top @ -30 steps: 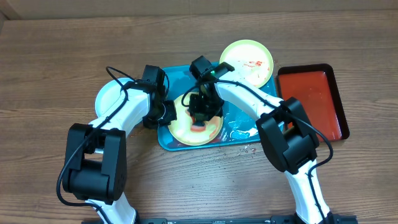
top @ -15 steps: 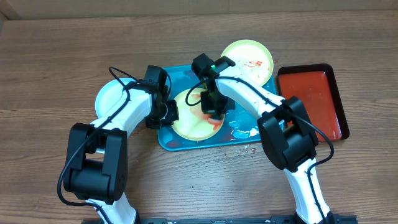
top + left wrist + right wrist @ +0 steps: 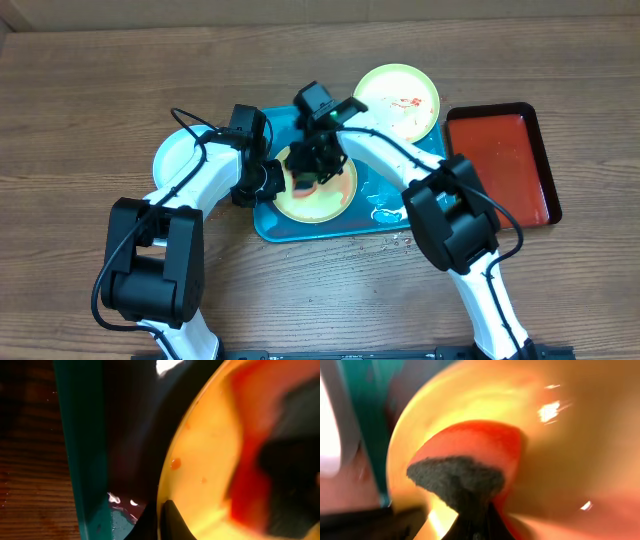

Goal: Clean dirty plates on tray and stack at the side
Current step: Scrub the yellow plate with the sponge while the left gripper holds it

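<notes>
A pale yellow-green plate (image 3: 322, 198) smeared with red sauce lies on the turquoise tray (image 3: 385, 222). My left gripper (image 3: 270, 180) is shut on this plate's left rim (image 3: 172, 460). My right gripper (image 3: 308, 178) is shut on a red sponge with a dark scouring side (image 3: 465, 467) and presses it on the plate's left part. A second yellow-green plate (image 3: 398, 98) with red smears sits at the tray's far right corner. A whitish plate (image 3: 178, 158) lies on the table left of the tray.
A smaller red tray (image 3: 505, 165) with a dark rim stands to the right of the turquoise tray. Water puddles (image 3: 385, 212) lie on the turquoise tray's right part. The table is brown wood.
My right gripper has moved the sponge from the plate's near side across to its left part. My left gripper has kept its hold on the rim.
</notes>
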